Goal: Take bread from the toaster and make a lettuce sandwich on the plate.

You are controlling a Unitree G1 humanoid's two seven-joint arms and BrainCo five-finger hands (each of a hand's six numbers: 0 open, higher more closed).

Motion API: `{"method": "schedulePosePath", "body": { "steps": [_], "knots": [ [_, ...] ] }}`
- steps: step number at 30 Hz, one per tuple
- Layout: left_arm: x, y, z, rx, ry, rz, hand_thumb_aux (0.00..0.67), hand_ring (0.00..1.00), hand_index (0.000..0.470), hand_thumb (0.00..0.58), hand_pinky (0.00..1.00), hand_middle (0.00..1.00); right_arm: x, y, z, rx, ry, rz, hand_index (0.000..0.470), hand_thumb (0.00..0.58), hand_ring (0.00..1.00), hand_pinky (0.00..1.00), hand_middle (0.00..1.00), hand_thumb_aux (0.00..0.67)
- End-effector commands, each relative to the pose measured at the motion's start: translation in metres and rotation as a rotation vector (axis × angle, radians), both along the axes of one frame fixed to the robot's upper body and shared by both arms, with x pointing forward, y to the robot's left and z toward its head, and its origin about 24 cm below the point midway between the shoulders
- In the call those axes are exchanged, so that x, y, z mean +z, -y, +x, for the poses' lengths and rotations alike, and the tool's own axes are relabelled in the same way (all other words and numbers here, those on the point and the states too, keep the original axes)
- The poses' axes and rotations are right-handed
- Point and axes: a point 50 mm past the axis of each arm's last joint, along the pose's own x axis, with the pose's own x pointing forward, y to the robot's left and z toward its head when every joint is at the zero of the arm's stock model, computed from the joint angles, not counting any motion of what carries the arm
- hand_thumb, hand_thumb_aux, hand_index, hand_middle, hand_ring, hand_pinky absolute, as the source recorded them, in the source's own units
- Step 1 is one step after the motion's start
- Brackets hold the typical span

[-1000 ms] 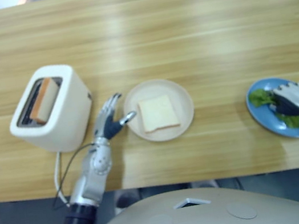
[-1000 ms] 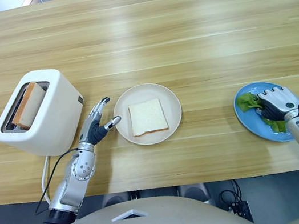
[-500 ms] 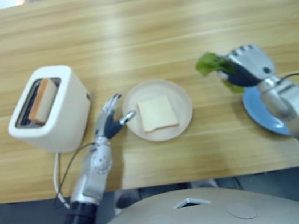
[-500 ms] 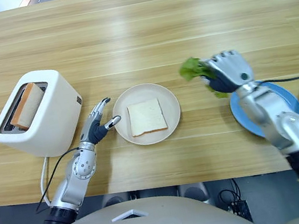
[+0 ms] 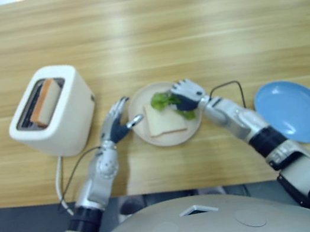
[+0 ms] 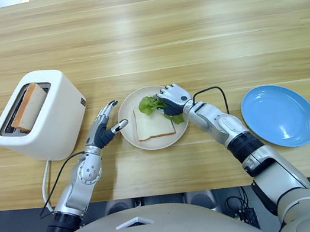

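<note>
One lettuce leaf (image 6: 149, 104), pinched by right hand (image 6: 173, 97) fingers, perhaps touches bread (image 6: 151, 126); left hand (image 6: 102, 135) fingers spread.

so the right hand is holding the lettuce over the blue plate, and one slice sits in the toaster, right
Not the blue plate: the right eye view shows the right hand holding the lettuce over the cream plate with the bread. One slice does sit in the toaster.

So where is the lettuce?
The lettuce is held in the right hand, over the far edge of the bread slice on the cream plate, right of the toaster.
</note>
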Motion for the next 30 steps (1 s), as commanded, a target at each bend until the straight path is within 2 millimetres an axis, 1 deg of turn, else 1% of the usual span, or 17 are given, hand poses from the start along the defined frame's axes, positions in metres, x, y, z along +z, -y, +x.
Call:
{"method": "schedulePosePath", "body": {
  "steps": [1,6,13,23,25,30],
  "knots": [
    [-0.003,0.000,-0.001,-0.006,-0.021,0.005,0.000,0.00,0.000,0.000,0.00,0.00,-0.002,-0.003,0.000,0.027,-0.008,-0.010,0.460,0.580,1.00,1.00,1.00,0.670],
    [-0.004,0.001,-0.001,-0.011,-0.025,0.007,0.000,0.00,0.000,0.000,0.00,0.00,-0.003,-0.008,-0.004,0.046,-0.019,0.007,0.460,0.580,1.00,1.00,1.00,0.670],
    [-0.006,0.000,-0.002,-0.013,-0.034,0.014,0.000,0.00,0.000,0.000,0.00,0.00,0.015,-0.018,-0.007,0.081,0.027,0.055,0.460,0.580,1.00,1.00,1.00,0.670],
    [-0.008,0.000,-0.003,-0.016,-0.042,0.020,0.000,0.00,0.000,0.000,0.00,0.00,0.026,-0.033,-0.012,0.127,0.038,0.078,0.460,0.580,1.00,1.00,1.00,0.670],
    [-0.009,0.000,-0.003,-0.015,-0.044,0.020,0.000,0.00,0.000,0.000,0.00,0.00,0.024,-0.035,-0.013,0.133,0.026,0.071,0.460,0.580,1.00,1.00,1.00,0.670],
    [-0.009,0.001,-0.003,-0.016,-0.046,0.021,0.000,0.00,0.000,0.000,0.00,0.00,0.011,-0.037,-0.017,0.145,-0.029,0.057,0.460,0.580,1.00,1.00,1.00,0.670]
  ]
}}
